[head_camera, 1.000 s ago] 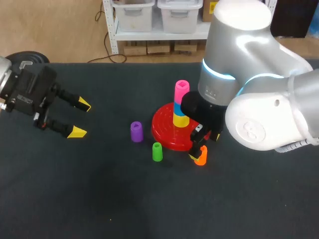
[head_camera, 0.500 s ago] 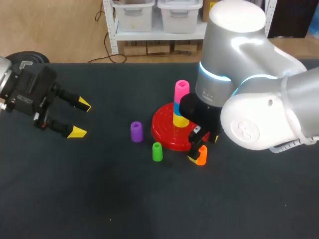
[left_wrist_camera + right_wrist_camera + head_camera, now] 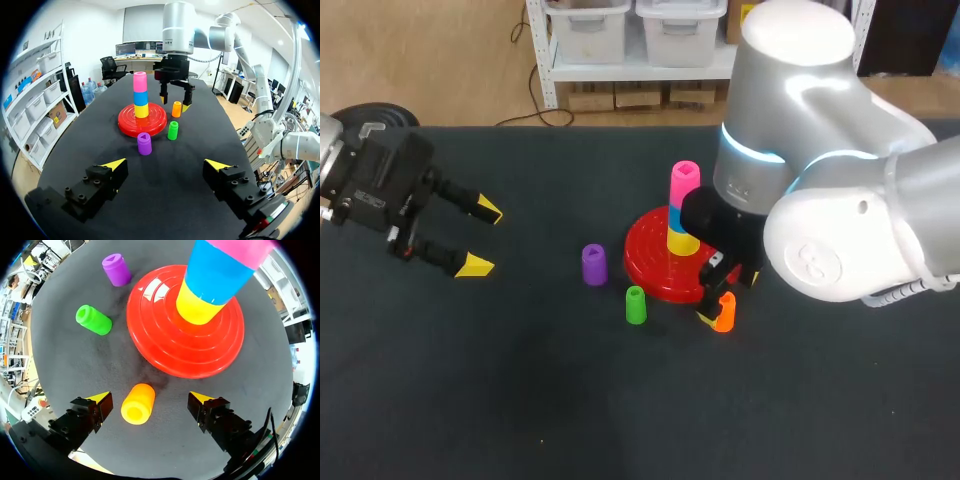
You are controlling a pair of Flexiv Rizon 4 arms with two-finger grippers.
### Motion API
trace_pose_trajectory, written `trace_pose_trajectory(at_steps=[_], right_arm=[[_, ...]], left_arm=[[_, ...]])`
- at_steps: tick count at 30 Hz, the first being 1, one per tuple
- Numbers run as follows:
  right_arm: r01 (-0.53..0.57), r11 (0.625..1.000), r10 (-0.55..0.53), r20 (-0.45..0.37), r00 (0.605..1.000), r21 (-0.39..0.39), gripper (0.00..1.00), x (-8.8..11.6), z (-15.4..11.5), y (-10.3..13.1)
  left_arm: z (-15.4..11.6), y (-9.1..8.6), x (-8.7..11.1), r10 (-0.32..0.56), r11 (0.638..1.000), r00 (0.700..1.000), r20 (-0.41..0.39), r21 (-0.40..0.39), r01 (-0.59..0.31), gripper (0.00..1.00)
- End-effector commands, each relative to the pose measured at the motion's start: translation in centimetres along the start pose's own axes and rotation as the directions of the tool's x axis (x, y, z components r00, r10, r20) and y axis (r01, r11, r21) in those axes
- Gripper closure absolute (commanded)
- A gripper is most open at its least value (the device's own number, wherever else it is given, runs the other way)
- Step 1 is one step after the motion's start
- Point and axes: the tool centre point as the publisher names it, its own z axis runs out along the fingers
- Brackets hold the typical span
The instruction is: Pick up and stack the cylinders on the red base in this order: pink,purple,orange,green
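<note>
The red base [image 3: 650, 270] holds a stack of yellow, blue and a pink cylinder [image 3: 684, 181] on top. On the table to the left and in front of the base stand the purple cylinder [image 3: 593, 264], the green cylinder [image 3: 635, 305] and the orange cylinder [image 3: 724, 312]. My right gripper [image 3: 150, 398] hangs open over the orange cylinder [image 3: 138, 403], one finger on each side and neither touching it. My left gripper [image 3: 475, 238] is open and empty far to the left. From the left wrist, the purple cylinder [image 3: 144, 143] stands nearest ahead of it, then the green cylinder [image 3: 173, 130].
The right arm's large grey body hides the table behind and to the right of the base. In the right wrist view the red base [image 3: 160, 335] lies just ahead of the fingers, with the green cylinder [image 3: 93, 319] and purple cylinder [image 3: 116, 269] off to one side.
My right arm has barely moved over the orange cylinder. The left arm and the cylinders have not moved.
</note>
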Motion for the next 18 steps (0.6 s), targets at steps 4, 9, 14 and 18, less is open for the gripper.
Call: trace_pose_trajectory(at_steps=[4,9,14,18], right_arm=[[0.002,1.000,-0.002,-0.004,1.000,-0.002,1.00,0.09,0.11,0.14],[0.001,1.000,-0.001,-0.004,1.000,-0.003,1.00,0.12,0.14,0.18],[0.001,1.000,-0.001,-0.002,1.000,-0.003,1.00,0.11,0.14,0.19],[0.001,1.000,-0.001,-0.005,1.000,-0.004,1.00,0.10,0.13,0.16]], left_arm=[[0.03,0.02,0.11,0.003,1.000,1.000,0.003,-0.001,-0.003,0.00],[0.03,0.02,0.11,0.003,1.000,1.000,0.003,-0.001,-0.003,0.00],[0.03,0.02,0.11,0.003,1.000,1.000,0.003,-0.001,-0.003,0.00],[0.03,0.02,0.11,0.003,1.000,1.000,0.003,-0.001,-0.003,0.00]])
